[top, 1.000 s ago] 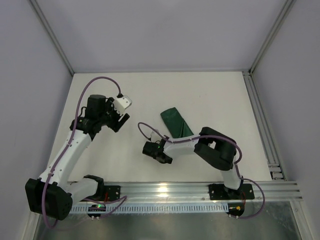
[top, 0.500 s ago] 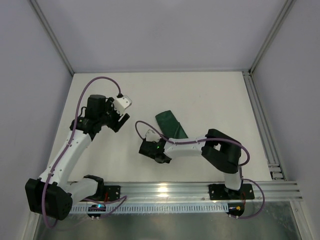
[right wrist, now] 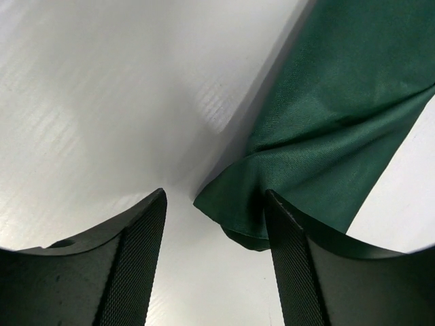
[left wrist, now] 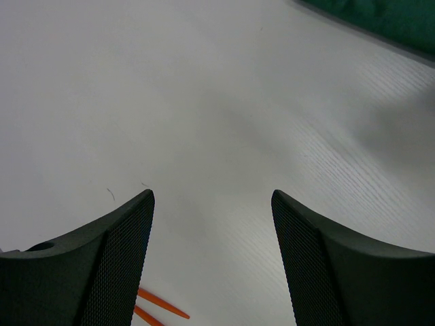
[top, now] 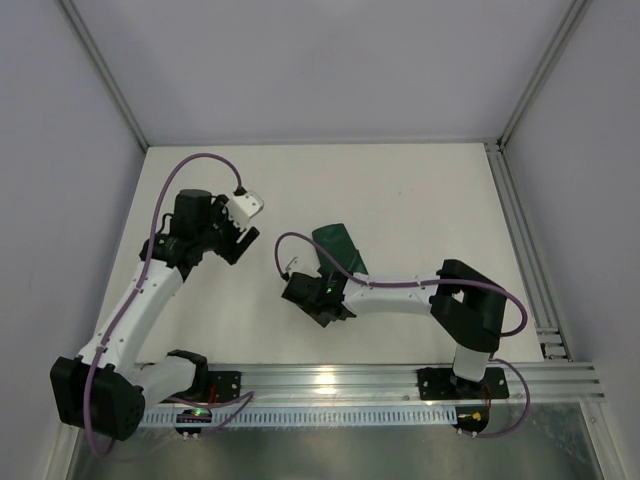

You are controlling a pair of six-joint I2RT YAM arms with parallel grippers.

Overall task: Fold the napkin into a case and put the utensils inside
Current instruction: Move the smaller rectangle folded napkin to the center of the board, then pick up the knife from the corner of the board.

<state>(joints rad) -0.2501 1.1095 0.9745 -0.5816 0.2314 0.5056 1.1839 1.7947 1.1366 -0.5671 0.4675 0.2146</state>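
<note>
At mid-frame from above, the case (top: 336,243) is laid on the worktop (top: 430,200), one corner between the parted fingers of the right end effector (right wrist: 214,195). The left end effector (left wrist: 212,197) is held open, utensils (left wrist: 160,310) at its view's lower edge.

Wide open across the upper centre and upper right of the top view: bare table (top: 430,195), bounded only by the walls (top: 300,70) and the rail (top: 522,240) at the right edge. Blocked through the lower centre by the right arm (top: 400,294), stretched leftward, with the napkin (top: 338,246) just above it. Narrow passage at mid-frame between left gripper (top: 238,238) and napkin.

In the left wrist view, clear between the spread fingers (left wrist: 102,272); utensils (left wrist: 158,310) at the lower left, beside the left finger.

In the right wrist view, free at the upper left, at the right edge and low between the fingers; napkin end lying in the gap of the parted right gripper (right wrist: 214,204).
</note>
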